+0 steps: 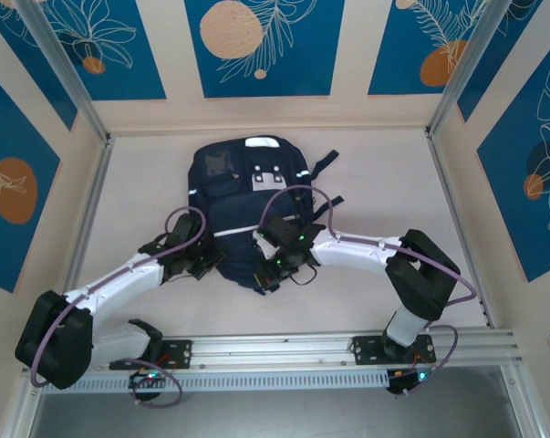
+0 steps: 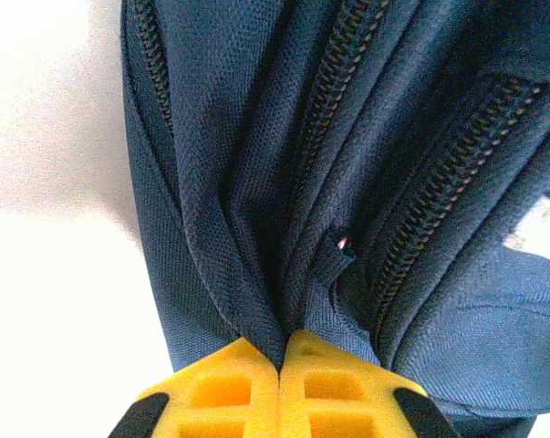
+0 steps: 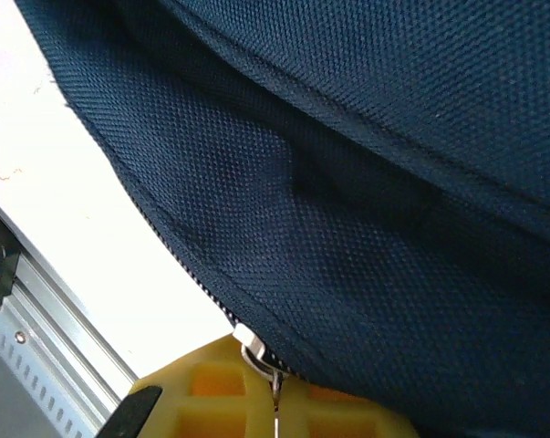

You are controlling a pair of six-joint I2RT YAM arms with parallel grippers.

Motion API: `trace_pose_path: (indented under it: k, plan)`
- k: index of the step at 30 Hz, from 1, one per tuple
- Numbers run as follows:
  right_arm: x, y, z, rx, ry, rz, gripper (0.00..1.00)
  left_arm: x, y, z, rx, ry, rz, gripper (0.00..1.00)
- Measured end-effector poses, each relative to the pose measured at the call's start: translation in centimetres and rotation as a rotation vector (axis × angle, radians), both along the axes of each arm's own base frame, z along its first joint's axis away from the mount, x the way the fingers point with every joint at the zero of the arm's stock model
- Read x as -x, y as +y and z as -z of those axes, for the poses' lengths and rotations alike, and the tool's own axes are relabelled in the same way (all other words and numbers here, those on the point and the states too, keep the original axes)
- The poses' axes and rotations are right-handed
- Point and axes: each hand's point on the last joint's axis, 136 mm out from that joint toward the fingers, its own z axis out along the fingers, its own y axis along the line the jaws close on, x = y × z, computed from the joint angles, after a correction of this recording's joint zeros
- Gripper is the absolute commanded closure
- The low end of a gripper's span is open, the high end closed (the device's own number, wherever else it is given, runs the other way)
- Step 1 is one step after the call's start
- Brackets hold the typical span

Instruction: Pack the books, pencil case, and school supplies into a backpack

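The navy backpack (image 1: 243,187) lies flat in the middle of the table, its bottom toward the far wall. My left gripper (image 1: 204,262) is at its near left corner, and in the left wrist view the yellow fingers (image 2: 229,388) are shut on a fold of the backpack fabric (image 2: 256,182) beside the zippers. My right gripper (image 1: 279,263) is at the near edge of the backpack, shut on the metal zipper pull (image 3: 259,350) where the zipper line ends. The books, pencil case and school supplies are out of view.
A metal rail (image 1: 284,351) runs along the table's near edge, close behind both grippers, and shows as rail (image 3: 46,328) in the right wrist view. Metal posts and walls close in the table (image 1: 138,210) at the left, right and back.
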Motion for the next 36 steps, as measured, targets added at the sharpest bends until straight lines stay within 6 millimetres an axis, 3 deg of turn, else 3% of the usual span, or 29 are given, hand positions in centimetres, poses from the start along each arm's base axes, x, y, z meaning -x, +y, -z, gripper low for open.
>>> trace_pose_path:
  k: [4, 12, 19, 24, 32, 34, 36]
  plan:
    - [0.5, 1.0, -0.6, -0.017, -0.002, -0.029, 1.0, -0.4, 1.1, -0.8, -0.04, 0.001, 0.03, 1.0]
    - [0.0, 5.7, -0.9, -0.04, 0.077, -0.05, 1.0, -1.7, 5.3, -2.9, -0.106, -0.033, -0.031, 0.58]
    - [-0.1, 8.2, -0.4, -0.056, 0.139, -0.054, 1.0, -0.8, 5.1, -4.6, -0.042, -0.064, -0.047, 0.44]
    - [0.1, 8.3, -0.4, -0.057, 0.15, -0.055, 1.0, 0.3, 4.3, -3.5, 0.002, -0.017, -0.049, 0.42]
    - [0.1, 8.3, -0.4, -0.057, 0.156, -0.051, 1.0, 0.2, 1.7, -1.8, 0.003, 0.025, 0.017, 0.44]
    - [0.1, 8.2, -0.3, -0.054, 0.16, -0.045, 1.0, 0.1, 1.4, -1.1, -0.013, 0.037, 0.027, 0.5]
    - [0.1, 8.2, -0.3, -0.053, 0.162, -0.042, 1.0, 0.0, 1.3, -0.3, -0.033, 0.051, 0.032, 0.63]
